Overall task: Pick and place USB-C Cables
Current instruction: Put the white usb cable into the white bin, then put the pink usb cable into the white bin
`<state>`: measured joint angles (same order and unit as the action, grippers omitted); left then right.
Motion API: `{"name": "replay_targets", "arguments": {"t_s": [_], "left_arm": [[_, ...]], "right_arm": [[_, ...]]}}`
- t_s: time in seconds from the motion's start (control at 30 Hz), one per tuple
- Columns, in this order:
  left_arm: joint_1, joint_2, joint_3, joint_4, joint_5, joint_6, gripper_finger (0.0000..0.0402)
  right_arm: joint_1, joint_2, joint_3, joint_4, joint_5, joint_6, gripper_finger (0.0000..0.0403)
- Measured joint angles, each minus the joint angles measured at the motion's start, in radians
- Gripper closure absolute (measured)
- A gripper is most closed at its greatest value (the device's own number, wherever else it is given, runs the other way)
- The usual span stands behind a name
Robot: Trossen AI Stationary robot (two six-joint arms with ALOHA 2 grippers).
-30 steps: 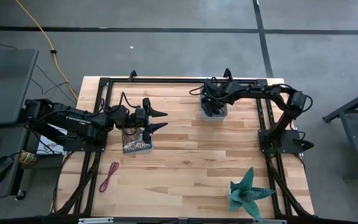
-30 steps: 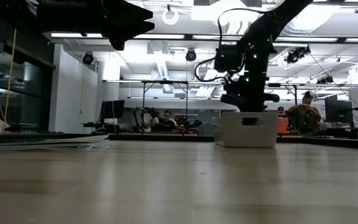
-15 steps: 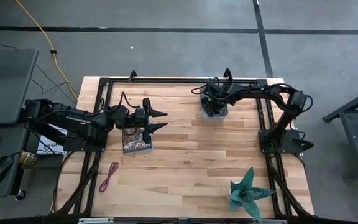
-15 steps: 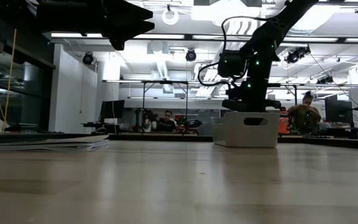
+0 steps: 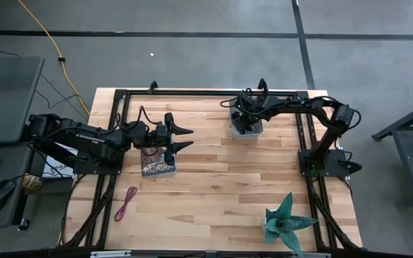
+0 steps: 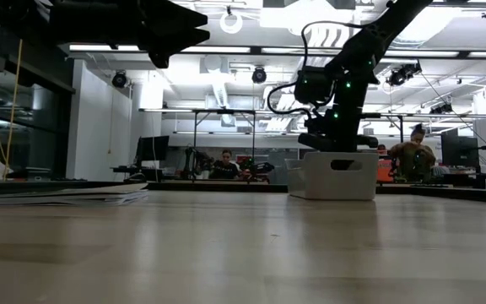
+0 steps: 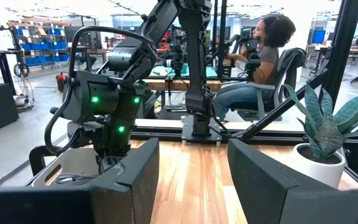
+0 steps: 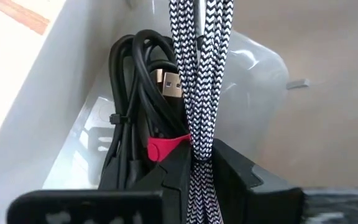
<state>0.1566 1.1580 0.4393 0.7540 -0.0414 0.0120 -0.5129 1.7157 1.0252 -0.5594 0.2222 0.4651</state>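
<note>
Braided cable (image 8: 194, 93) pinched by right tool (image 8: 194, 177) inside white bin (image 5: 246, 129), black cable (image 8: 132, 112) beside, left tool (image 5: 185, 139) spread above book (image 5: 158, 169)

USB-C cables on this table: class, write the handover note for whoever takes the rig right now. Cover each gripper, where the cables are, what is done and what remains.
Right gripper: down in the white bin at the far side of the table, shut on a black-and-white braided cable.
Left gripper: open, empty, hovering above the book.
Black cable: already lying in the bin, with a red band.
Maroon-pink cable: on the table near the left front corner.
Done: black cable binned.
Left: release the braided cable, then fetch the maroon-pink one.
</note>
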Motion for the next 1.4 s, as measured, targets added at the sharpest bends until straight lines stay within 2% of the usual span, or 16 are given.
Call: {"name": "replay_targets", "arguments": {"t_s": [0.43,0.8,0.93,1.4], "left_arm": [[0.0,0.0,0.0,0.0,0.0,0.0,0.0231],[0.0,0.0,0.0,0.0,0.0,0.0,0.0231],[0.0,0.0,0.0,-0.001,0.0,0.0,0.0231],[0.0,0.0,0.0,-0.001,0.0,0.0,0.0231]], "right_arm": [[0.0,0.0,0.0,0.0,-0.014,-0.002,0.0342],[0.0,0.0,0.0,0.003,0.029,0.001,0.0208],[0.0,0.0,0.0,0.003,0.029,-0.001,0.018],[0.003,-0.033,0.0,0.025,0.006,-0.049,0.0174]]}}
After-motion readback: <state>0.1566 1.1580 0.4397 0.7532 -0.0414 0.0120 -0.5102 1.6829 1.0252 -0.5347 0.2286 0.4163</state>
